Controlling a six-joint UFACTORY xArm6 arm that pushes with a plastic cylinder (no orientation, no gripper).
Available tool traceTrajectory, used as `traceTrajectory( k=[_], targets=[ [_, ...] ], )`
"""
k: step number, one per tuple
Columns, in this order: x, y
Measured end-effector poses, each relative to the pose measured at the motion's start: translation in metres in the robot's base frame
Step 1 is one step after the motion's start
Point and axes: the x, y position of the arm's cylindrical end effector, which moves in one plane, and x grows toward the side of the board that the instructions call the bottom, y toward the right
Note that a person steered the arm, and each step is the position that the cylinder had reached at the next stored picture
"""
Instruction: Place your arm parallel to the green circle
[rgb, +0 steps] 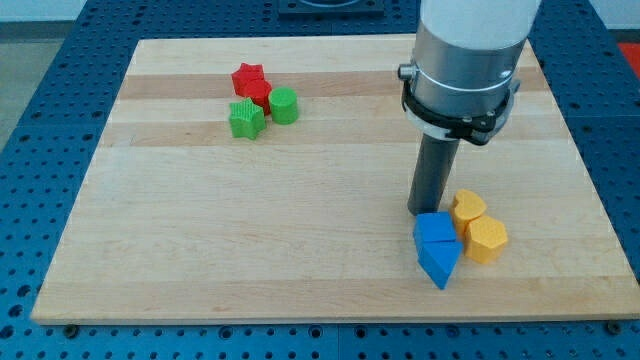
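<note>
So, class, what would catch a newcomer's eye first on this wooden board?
The big grey arm with its dark rod dominates the view's right; my tip sits just behind the blue cube, beside the yellow blocks at lower right. Far off at the upper left huddle a red star, a green star and the green circle.
</note>
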Motion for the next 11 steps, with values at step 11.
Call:
traceTrajectory(
  k=[11],
  targets=[
    [-0.135, -0.082]
  ],
)
